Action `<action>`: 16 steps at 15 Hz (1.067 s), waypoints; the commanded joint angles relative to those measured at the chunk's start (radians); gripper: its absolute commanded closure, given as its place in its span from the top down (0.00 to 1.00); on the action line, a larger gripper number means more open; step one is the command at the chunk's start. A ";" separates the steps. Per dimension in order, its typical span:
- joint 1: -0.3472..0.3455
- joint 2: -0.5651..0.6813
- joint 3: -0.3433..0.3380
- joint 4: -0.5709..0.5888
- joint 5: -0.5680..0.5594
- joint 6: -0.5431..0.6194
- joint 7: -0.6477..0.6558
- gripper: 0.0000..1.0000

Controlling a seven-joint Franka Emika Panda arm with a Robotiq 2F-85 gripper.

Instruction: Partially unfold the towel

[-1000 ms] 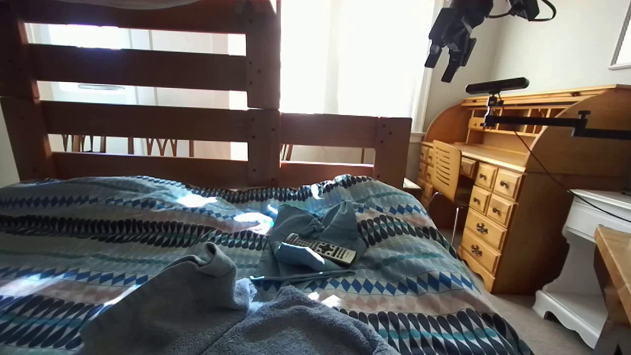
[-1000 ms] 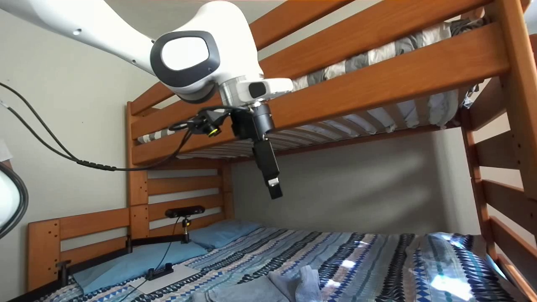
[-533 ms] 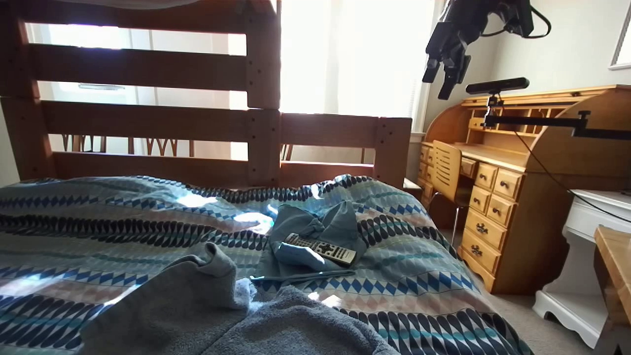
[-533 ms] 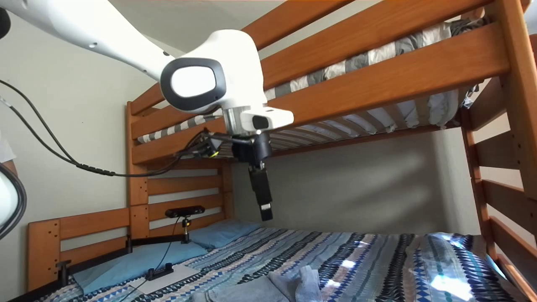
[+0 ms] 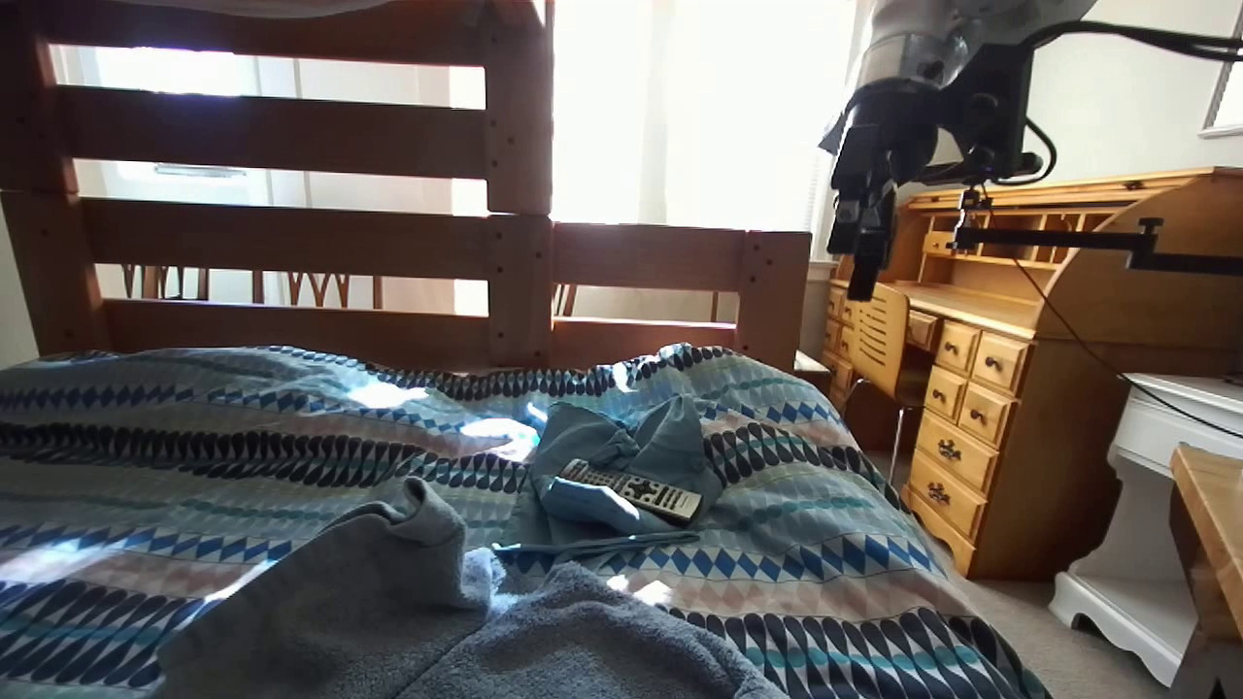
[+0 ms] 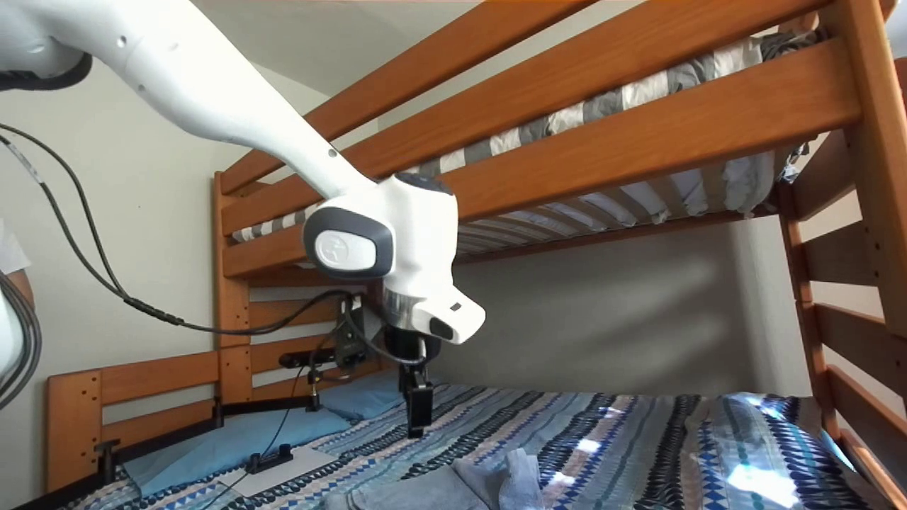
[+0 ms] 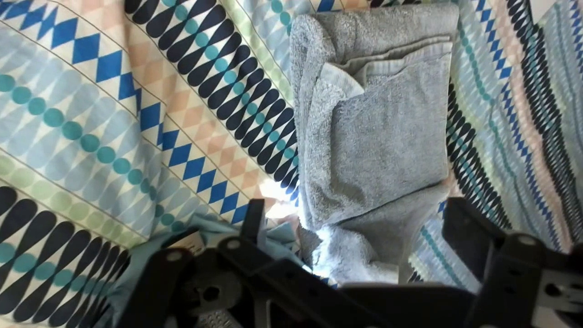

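Note:
The towel (image 7: pixel 387 132) is a grey-blue cloth lying folded on the striped bedspread. In the wrist view its layered folds fill the middle, with a turned-back corner near the top and a crumpled, sunlit part at the bottom. It also shows at the bottom of both exterior views, with a raised fold (image 5: pixel 418 524) and its near part (image 6: pixel 439 489) cut off by the frame edge. My gripper (image 7: pixel 355 205) is open and empty, fingers wide apart. In both exterior views the gripper (image 5: pixel 853 272) (image 6: pixel 416 425) points down and hangs above the bed, apart from the towel.
A remote control (image 5: pixel 641 492) lies on a teal cloth (image 5: pixel 670 442) beside the towel. The upper bunk rail (image 6: pixel 638 149) runs above the bed. A camera on a stand (image 6: pixel 312 358) and blue pillows (image 6: pixel 241 439) are at the bed's edge. A wooden desk (image 5: pixel 971 388) stands beyond.
My arm and gripper have moved down toward the bed, and the gripper has turned to point more straight down. The towel has not moved.

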 commanded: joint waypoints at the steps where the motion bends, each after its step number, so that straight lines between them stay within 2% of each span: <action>1: -0.025 0.116 0.039 0.014 0.062 0.090 -0.155 1.00; 4: -0.044 0.173 0.067 0.021 0.105 0.135 -0.230 1.00; 5: -0.053 0.134 0.067 0.004 0.052 0.108 -0.167 1.00; 11: -0.068 0.147 0.079 0.006 0.063 0.103 -0.186 1.00; 16: -0.025 0.247 0.165 0.026 0.099 0.154 -0.226 1.00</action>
